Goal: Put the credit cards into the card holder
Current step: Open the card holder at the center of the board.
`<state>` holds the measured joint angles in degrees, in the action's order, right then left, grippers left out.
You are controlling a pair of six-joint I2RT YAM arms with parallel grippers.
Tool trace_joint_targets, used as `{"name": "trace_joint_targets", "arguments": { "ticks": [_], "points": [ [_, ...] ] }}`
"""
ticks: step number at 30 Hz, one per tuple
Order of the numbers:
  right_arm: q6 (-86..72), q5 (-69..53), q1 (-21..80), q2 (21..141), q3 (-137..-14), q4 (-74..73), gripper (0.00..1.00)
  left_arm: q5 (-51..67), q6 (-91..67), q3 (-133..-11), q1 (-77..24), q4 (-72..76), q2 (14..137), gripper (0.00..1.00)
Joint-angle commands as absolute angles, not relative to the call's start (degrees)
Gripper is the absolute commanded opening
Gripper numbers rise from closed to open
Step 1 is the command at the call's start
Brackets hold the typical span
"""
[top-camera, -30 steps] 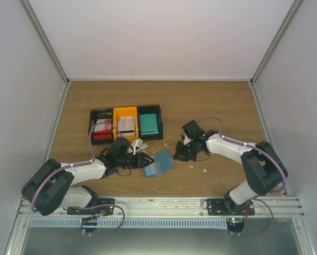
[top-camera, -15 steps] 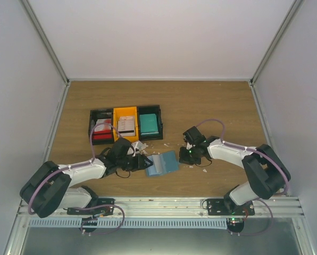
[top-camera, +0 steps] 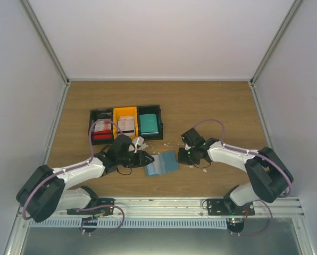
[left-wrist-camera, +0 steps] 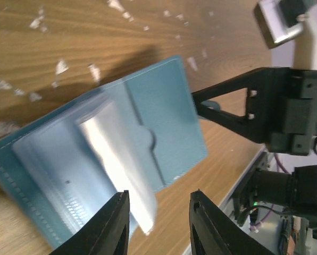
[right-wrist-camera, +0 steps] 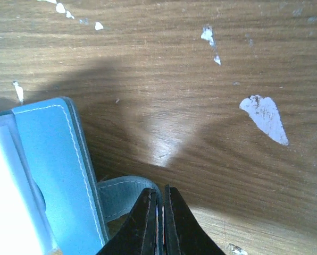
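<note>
Open card holder lies flat on table, centre of overhead frame. Right hand fully closed, apparently pinching holder's strap, which makes a good anchor. Left hand part-spread, straddling free end of pale credit card sitting partway in pocket. Advice: push card flat along pocket line, slowly, without lifting holder.

The card holder lies opened flat on the bench, near its front edge and about midway across, with the left tool just at its left side and the right tool just at its right. Behind it and to the left stands a row of three bins: credit cards lie in the left and middle bins, a block in the right one. Scraps are scattered on the bench between the bins and the holder.
</note>
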<state>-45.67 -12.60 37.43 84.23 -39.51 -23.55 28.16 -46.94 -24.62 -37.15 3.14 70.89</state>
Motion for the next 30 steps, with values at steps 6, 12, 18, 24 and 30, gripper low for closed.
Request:
{"name": "trace_joint_targets", "arguments": {
  "ticks": [6, 12, 18, 24, 30],
  "points": [
    [-44.2, -11.3, 38.4, 82.5, -39.7, -22.5, 0.03, 30.9, -46.7, -26.5, -37.6, 5.5, 72.2, 0.35],
    [-44.3, -8.7, 38.9, 81.9, -39.6, -22.9, 0.05, 34.6, -45.9, -28.0, -38.0, 6.9, 79.6, 0.46],
    [-42.1, -8.7, 39.2, 78.4, -41.1, -22.2, 0.26, 35.2, -45.3, -30.0, -38.3, 7.1, 81.9, 0.46],
    [-35.9, -10.7, 39.2, 73.2, -44.4, -25.0, 0.46, 37.4, -45.0, -31.0, -38.4, 8.4, 82.8, 0.43],
    [-34.3, -11.3, 39.3, 69.7, -46.2, -27.0, 0.5, 41.1, -45.1, -32.1, -38.6, 12.7, 85.1, 0.45]
  ]
}}
